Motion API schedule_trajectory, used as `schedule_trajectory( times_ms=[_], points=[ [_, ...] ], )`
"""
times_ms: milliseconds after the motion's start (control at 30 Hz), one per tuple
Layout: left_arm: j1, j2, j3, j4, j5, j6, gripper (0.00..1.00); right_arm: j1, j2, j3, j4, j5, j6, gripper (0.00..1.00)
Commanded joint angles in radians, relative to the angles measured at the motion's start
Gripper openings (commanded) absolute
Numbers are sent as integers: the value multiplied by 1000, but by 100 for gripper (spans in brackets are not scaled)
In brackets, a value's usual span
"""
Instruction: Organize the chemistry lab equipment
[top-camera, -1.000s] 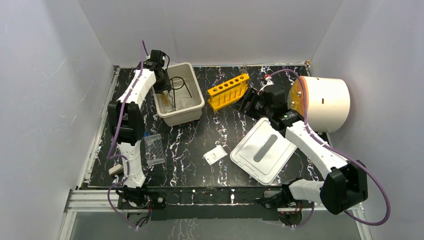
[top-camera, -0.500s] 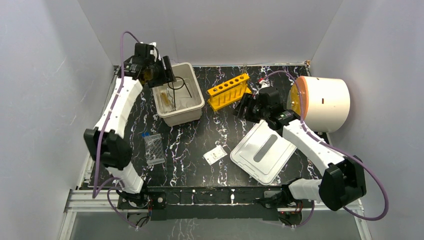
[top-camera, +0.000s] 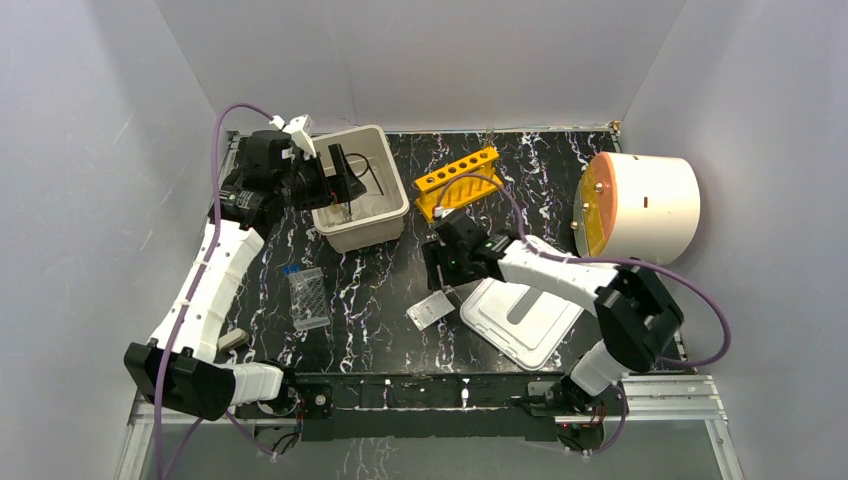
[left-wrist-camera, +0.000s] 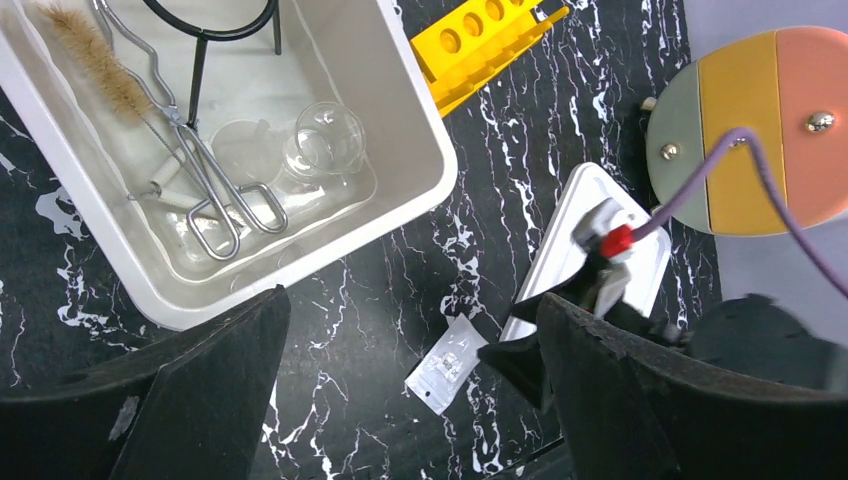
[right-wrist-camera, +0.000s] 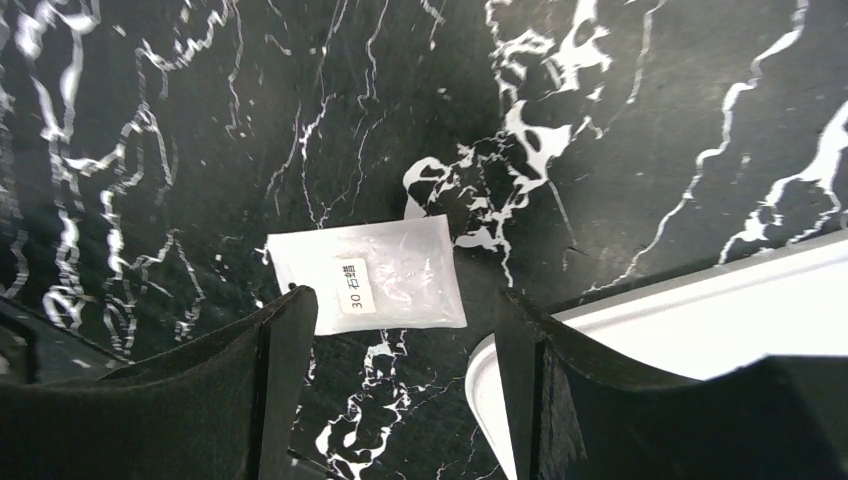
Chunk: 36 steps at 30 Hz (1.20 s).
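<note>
— Tongs (left-wrist-camera: 178, 130) and brush (left-wrist-camera: 95, 60) lying in the white bin (left-wrist-camera: 405, 110) now?
— Yes. My left gripper (left-wrist-camera: 410, 300) has let go and lifted clear, jaws wide. My right gripper (right-wrist-camera: 400, 300), jaws apart, has swung over the labelled packet (right-wrist-camera: 365, 285) on the tabletop (right-wrist-camera: 650, 120). The lid (right-wrist-camera: 700, 310) lies just beside it, with bare marble elsewhere

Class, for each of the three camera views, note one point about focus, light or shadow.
Top external: even, soft light, with the marbled table sharp throughout. Left wrist: the white tub is crisp, while the left fingers are dark and soft-edged. Right wrist: the small bag has a sharp label, and the right fingers are dark and blurred.
</note>
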Motion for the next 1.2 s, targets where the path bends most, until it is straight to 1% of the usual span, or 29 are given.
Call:
schedule_trajectory(
  times_ms=[0, 200, 400, 567, 700, 867, 967, 1100, 1167],
  points=[
    [3, -44, -13, 20, 13, -8, 94, 68, 84, 88, -65, 95, -41, 73],
    [3, -59, -27, 8, 9, -15, 95, 110, 172, 128, -92, 106, -43, 72],
    [3, -53, -25, 1, 8, -5, 96, 122, 227, 112, -80, 75, -34, 68],
    [3, -51, -27, -4, 9, -1, 96, 132, 272, 127, -110, 105, -29, 65],
    [3, -55, -32, -7, 10, -1, 96, 139, 305, 137, -121, 116, -25, 54],
    [4, -61, -38, -7, 16, -7, 97, 139, 309, 134, -111, 130, 1, 34],
    [3, -60, -44, -6, 35, -14, 97, 140, 282, 130, -97, 160, 24, 32],
    [1, -44, -61, 22, 159, -26, 98, 137, 222, 107, -51, 192, 38, 23],
    [-5, -39, -80, 32, 192, -43, 98, 133, 191, 97, -24, 201, 42, 20]
  ],
)
